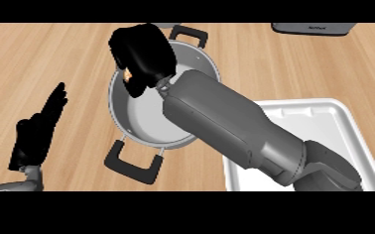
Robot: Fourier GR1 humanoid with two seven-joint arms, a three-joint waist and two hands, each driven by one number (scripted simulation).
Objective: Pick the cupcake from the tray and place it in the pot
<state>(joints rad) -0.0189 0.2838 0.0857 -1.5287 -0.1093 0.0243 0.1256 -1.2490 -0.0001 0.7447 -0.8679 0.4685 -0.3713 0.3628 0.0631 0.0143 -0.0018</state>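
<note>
Two hands show in your head view. Your right hand (pixel 143 54) reaches from the lower right across the white tray (pixel 333 116) and hangs over the far left part of the steel pot (pixel 143 124), its fingers curled down round the cupcake (pixel 130 74). Of the cupcake you see only a small orange-tan sliver at the hand's lower left edge, over the pot's rim there; the rest is hidden under the black fingers. You cannot tell whether it touches the pot's floor.

The pot sits near the middle of the wooden counter (pixel 66 54), one black handle (pixel 134 164) toward the near edge and the other (pixel 189 33) toward the far edge. The tray lies just right of the pot, by the near right corner, the grey forearm crossing it. Your left hand (pixel 36 129) rests at the near left edge, fingers straight and pointing up, well apart from the pot. A grey appliance (pixel 313 28) stands at the far right edge.
</note>
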